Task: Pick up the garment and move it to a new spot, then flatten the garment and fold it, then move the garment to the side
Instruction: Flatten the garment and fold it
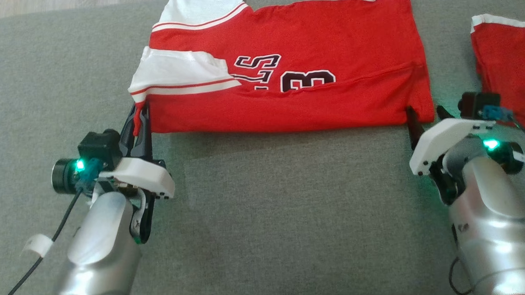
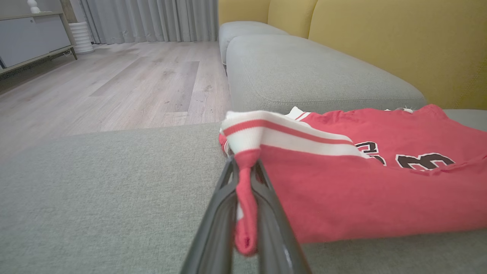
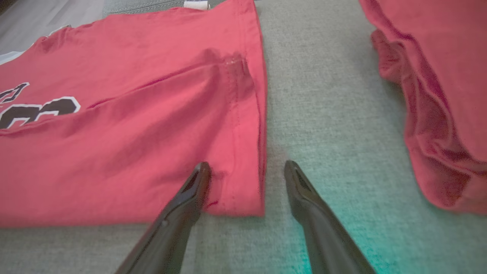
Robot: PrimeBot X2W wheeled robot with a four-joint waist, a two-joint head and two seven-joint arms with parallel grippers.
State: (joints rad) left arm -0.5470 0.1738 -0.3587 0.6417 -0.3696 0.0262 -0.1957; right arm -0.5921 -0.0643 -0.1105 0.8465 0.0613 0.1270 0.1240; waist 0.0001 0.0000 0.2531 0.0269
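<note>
Jersey [image 1: 337, 44] corner pinched in left gripper [image 1: 139, 110].

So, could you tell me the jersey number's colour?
The number is black, outlined white; head view.

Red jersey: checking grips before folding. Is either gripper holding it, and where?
The left gripper pinches the red jersey by its near left corner. The right gripper is open at the right corner, holding nothing.
</note>
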